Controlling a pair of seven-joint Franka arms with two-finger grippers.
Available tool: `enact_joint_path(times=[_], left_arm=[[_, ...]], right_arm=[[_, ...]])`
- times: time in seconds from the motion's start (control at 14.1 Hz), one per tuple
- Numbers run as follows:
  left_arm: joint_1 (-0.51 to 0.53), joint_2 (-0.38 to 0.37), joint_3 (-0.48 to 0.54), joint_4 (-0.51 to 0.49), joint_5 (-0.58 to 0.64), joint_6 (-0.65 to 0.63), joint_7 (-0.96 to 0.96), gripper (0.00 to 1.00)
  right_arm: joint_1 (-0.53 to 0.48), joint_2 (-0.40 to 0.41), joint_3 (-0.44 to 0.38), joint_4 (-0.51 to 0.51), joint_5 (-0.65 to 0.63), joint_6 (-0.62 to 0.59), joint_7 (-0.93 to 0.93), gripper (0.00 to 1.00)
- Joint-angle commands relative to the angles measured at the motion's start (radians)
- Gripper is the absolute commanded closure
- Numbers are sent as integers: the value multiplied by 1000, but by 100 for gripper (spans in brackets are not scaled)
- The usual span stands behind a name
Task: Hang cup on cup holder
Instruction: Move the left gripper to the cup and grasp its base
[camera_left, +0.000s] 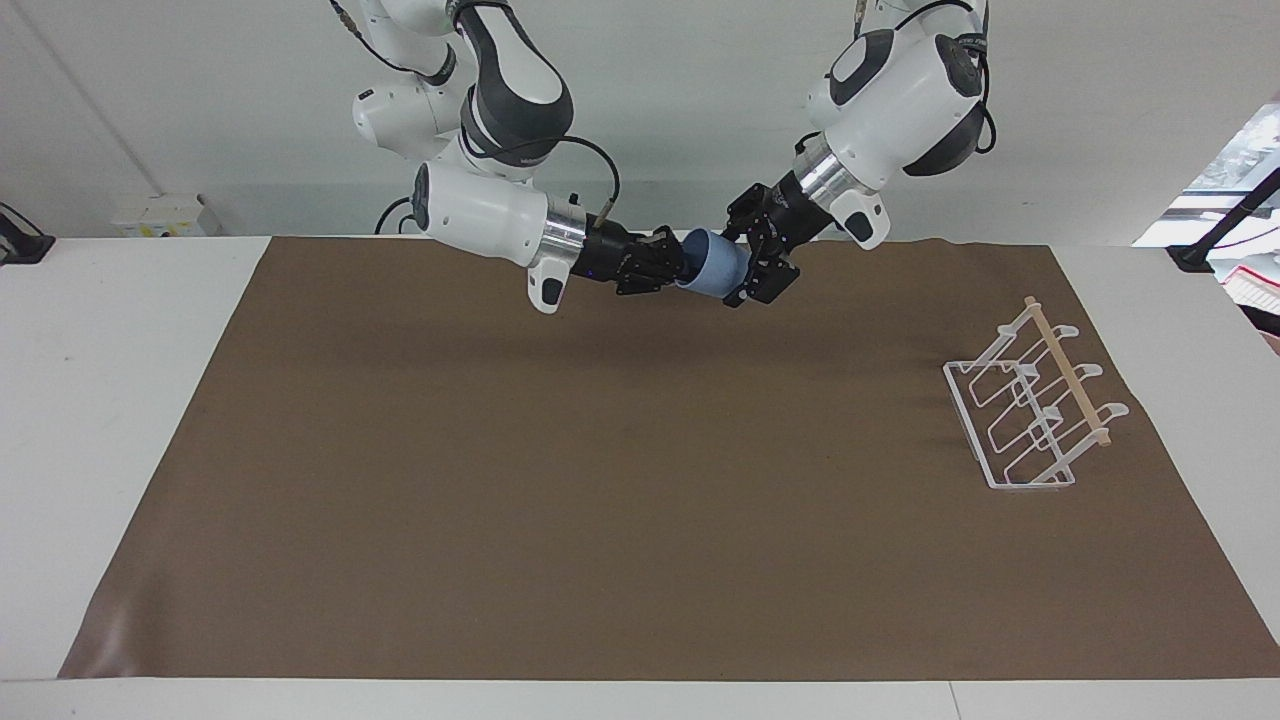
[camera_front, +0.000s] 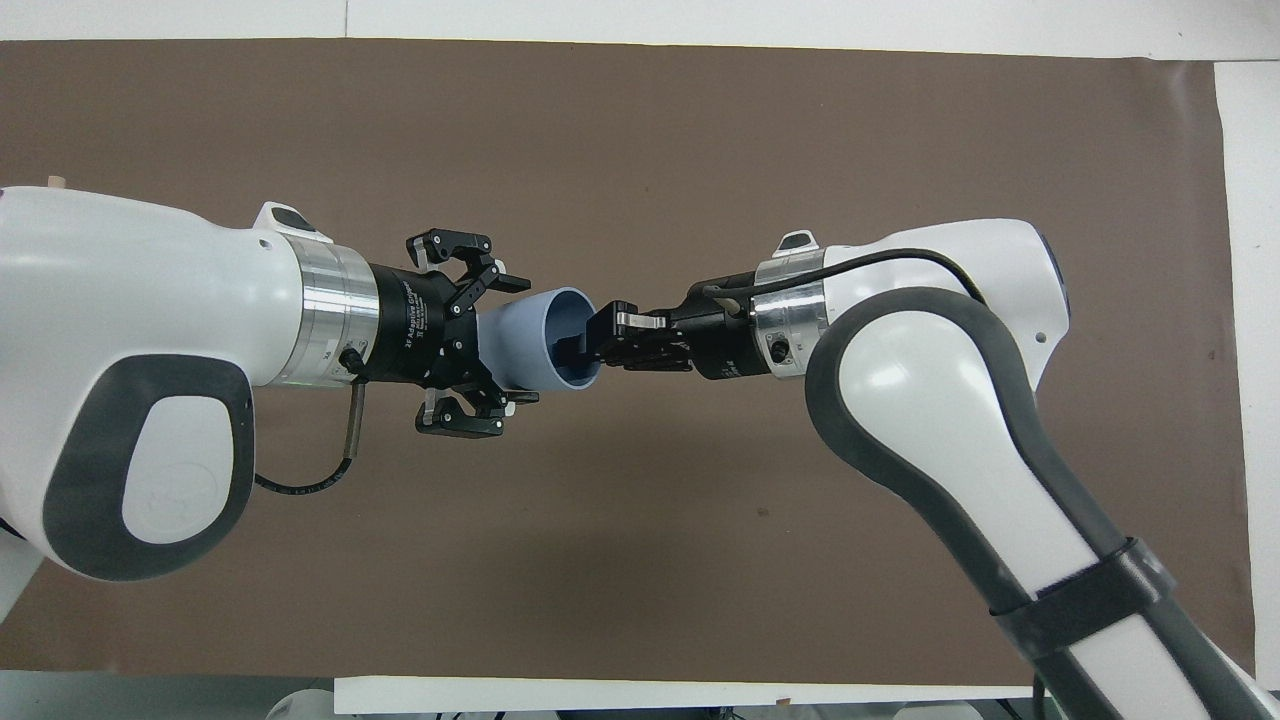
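Note:
The light-blue cup (camera_left: 711, 269) (camera_front: 536, 342) hangs on its side above the middle of the brown mat. My right gripper (camera_left: 678, 268) (camera_front: 580, 346) is shut on its rim, with one finger inside the mouth. My left gripper (camera_left: 749, 263) (camera_front: 517, 342) is open, one finger on each side of the cup's narrow base; the upper finger in the overhead view stands clear of the wall. The white wire cup holder (camera_left: 1033, 412), with its wooden rod, stands on the mat toward the left arm's end. The left arm hides it in the overhead view.
A brown mat (camera_left: 600, 480) covers most of the white table (camera_left: 120, 400). A black clamp and cable sit at the table edge near the right arm's end (camera_left: 1195, 255). Nothing else lies on the mat.

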Motion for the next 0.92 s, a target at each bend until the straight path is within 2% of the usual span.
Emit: enact_joint_path(times=[0.0, 0.07, 0.14, 0.42, 0.5, 0.57, 0.64, 0.71, 0.85], left_arm=[[-24, -7, 11, -18, -17, 25, 21, 63], [-37, -5, 11, -18, -3, 27, 63, 100], [-53, -6, 11, -19, -3, 31, 128, 100], [-48, -7, 11, -18, -5, 25, 130, 100], [-48, -7, 11, -18, -5, 24, 130, 100], [-48, -7, 11, -18, -5, 21, 128, 100], [-47, -7, 11, -16, -5, 20, 128, 100], [-47, -7, 11, -16, -5, 20, 127, 100], [-47, -7, 11, -16, -5, 20, 121, 100]], right_arm=[[0, -7, 0, -11, 26, 3, 11, 100], [0, -9, 0, -11, 24, 3, 11, 100], [0, -7, 0, -11, 26, 3, 11, 100], [0, -9, 0, -11, 26, 3, 12, 100], [2, -9, 0, -11, 24, 7, 12, 92], [3, -9, 0, -11, 26, 13, 15, 28], [3, -9, 0, -11, 26, 20, 32, 5], [5, -9, 0, -8, 26, 23, 46, 0], [5, -9, 0, -6, 24, 23, 47, 0]])
